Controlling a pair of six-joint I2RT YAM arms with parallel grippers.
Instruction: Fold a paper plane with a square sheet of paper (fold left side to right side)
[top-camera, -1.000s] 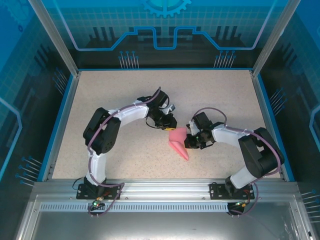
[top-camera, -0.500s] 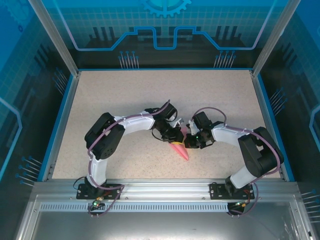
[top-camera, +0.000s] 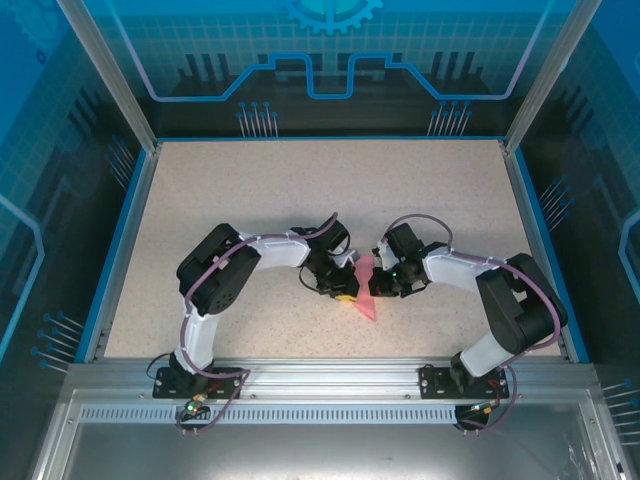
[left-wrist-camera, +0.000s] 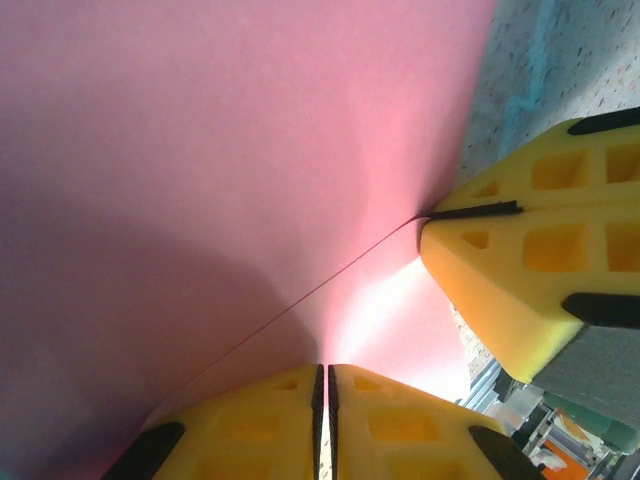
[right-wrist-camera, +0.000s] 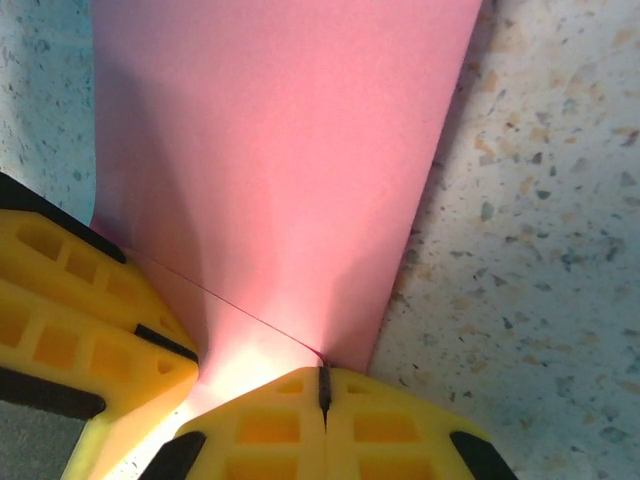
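The salmon-pink sheet of paper (top-camera: 364, 291) lies folded into a narrow wedge at the table's middle, its point toward the near edge. A thin fold line runs across the paper (left-wrist-camera: 220, 150) in the left wrist view. My left gripper (top-camera: 346, 292) sits on its left side; its yellow jaws (left-wrist-camera: 323, 372) are shut to a hairline slit with the tips against the pink surface. From the right, my right gripper (top-camera: 379, 287) is shut on the paper (right-wrist-camera: 280, 150), the fold line ending at its closed tips (right-wrist-camera: 322, 375). The two grippers are almost touching.
The speckled beige table (top-camera: 250, 200) has a raised blue rim (top-camera: 128, 230) on three sides and slanted metal posts (top-camera: 105, 70) at the back corners. An aluminium rail (top-camera: 330, 375) with both arm bases runs along the near edge.
My left arm swung toward the near side and onto the paper's left part. The pink shape narrowed from a broad wedge to a slim strip. The right arm stayed put.
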